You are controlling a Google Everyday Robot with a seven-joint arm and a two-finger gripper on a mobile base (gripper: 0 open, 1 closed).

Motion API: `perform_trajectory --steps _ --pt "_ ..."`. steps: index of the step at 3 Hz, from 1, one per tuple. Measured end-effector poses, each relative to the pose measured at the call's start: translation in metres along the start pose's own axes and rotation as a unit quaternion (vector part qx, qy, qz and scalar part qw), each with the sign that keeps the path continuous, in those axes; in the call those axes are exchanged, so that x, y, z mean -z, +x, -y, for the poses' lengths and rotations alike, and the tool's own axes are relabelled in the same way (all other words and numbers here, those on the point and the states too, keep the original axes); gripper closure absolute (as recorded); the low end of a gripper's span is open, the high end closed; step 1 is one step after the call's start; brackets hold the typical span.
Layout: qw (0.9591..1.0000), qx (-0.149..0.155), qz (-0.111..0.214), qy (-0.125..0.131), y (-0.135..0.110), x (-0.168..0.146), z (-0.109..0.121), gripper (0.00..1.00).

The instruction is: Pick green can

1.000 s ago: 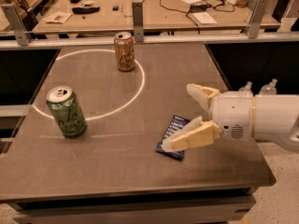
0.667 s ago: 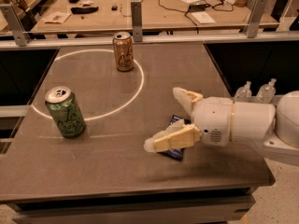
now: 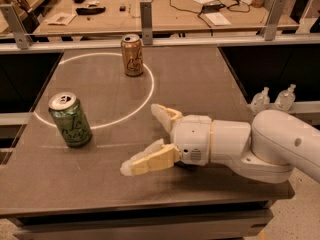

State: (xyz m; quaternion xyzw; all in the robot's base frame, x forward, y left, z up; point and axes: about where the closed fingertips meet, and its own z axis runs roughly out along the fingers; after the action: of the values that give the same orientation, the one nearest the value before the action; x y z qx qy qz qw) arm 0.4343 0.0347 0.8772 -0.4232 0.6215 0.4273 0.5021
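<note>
- Green can point(image 3: 70, 120) stands upright on the bench point(image 3: 200, 79), on the 9 o'clock side of it, and its silver top with the opening faces up.
- We see a thin white ring point(image 3: 150, 90) drawn on the bench surface; the green can sits over its line at about 7 o'clock of the ring.
- Dark cursive lettering on the mottled green body faces toward us.
- An orange-tan can point(image 3: 132, 55) also stands upright, on the line of the ring at about 1 o'clock, well apart from the green can.
- Our gripper point(image 3: 141, 140) hangs low over the bench at about 5 o'clock of the ring, and its white arm point(image 3: 280, 144) enters from the 3 o'clock side.
- Its two pale fingers are spread wide and point toward 9 o'clock, one finger point(image 3: 162, 115) farther from us and the other nearer.
- From the gripper, the green can is at about 10 o'clock; the two are apart and do not touch.
- Two small clear bottles point(image 3: 272, 99) stand beyond the bench edge at 3 o'clock.
</note>
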Motion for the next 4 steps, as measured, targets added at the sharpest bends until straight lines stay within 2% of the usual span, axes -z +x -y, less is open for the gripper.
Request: perform_trajectory --steps 1,2,4 --pt "0.9996 0.01 -0.011 -0.024 0.0 -0.025 -0.012 0.0" --pt "0.9975 0.034 -0.03 -0.055 -0.006 -0.047 -0.021 0.0" --pt "0.9971 0.049 -0.036 -0.046 -0.01 -0.068 -0.024 0.0"
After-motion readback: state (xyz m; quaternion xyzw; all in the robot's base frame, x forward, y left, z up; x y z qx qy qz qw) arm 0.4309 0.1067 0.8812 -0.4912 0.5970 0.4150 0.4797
